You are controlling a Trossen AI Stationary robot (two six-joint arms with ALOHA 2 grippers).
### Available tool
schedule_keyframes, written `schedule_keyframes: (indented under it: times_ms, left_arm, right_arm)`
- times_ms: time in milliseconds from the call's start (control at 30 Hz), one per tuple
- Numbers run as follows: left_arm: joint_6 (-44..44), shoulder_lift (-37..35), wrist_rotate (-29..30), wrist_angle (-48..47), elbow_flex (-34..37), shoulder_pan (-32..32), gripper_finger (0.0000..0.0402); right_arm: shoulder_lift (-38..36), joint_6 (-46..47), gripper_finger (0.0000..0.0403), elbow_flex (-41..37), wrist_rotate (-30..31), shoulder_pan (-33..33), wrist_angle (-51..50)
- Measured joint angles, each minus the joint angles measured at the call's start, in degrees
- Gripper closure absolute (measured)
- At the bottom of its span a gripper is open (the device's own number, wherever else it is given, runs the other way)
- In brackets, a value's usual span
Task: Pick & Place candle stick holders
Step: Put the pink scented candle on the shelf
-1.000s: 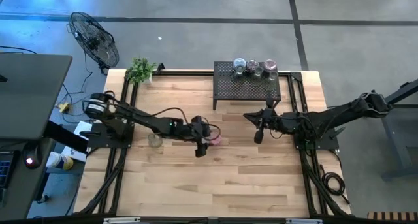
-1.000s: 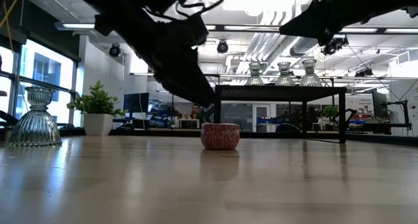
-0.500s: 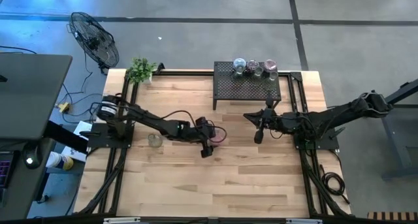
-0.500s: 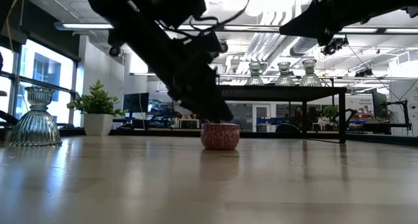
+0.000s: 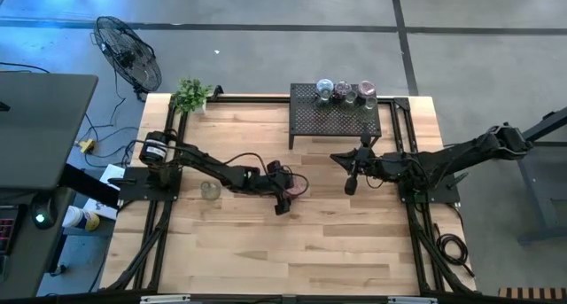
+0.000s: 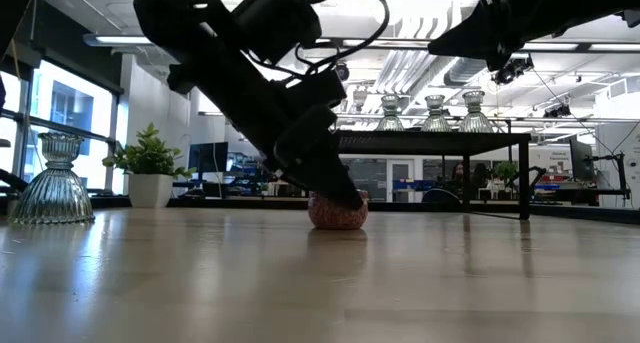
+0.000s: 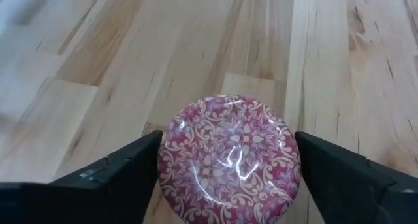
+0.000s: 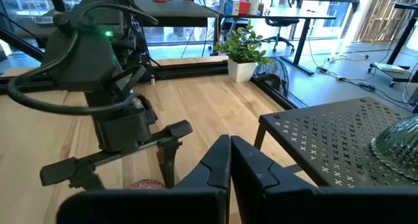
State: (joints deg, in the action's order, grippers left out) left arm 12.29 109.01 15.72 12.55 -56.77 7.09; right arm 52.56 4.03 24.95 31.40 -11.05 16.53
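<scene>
Pink patterned round squat holder sits on the wood table near centre, squarely between the spread fingers of the left gripper, one at 9 o'clock, one at 3, not yet touching. No long axis, so any bite works. Right gripper, closed on nothing, waits off toward 3 o'clock, farther away. Black mesh rack with clear glass holders stands at 1 o'clock.

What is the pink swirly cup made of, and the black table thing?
The pink holder looks like glossy glass or glazed ceramic: light glints off its patterned top. The black rack looks like painted metal: a thin, matte sheet punched with small holes.
</scene>
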Motion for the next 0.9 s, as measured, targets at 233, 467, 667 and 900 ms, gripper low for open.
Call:
schedule_keyframes:
  times_ms: [233,467,667,900]
  left_arm:
    - [-0.2,0.0,-0.1,0.0,0.0,0.0,0.0117]
    - [-1.6,-3.8,-3.3,-4.4,0.1,0.0,0.0117]
    - [-3.1,-16.7,-2.0,-12.3,0.1,0.0,0.0116]
    - [-3.0,-30.7,0.0,-16.3,0.1,-8.3,0.0114]
  right_arm:
    - [0.0,0.0,0.0401,0.0,0.0,0.0,0.0]
    - [0.0,0.0,0.0401,0.0,-0.1,0.0,-0.4]
    - [0.0,0.1,0.0401,0.0,-0.1,0.0,-0.8]
    - [0.0,0.4,0.0401,0.0,-0.1,0.0,-0.8]
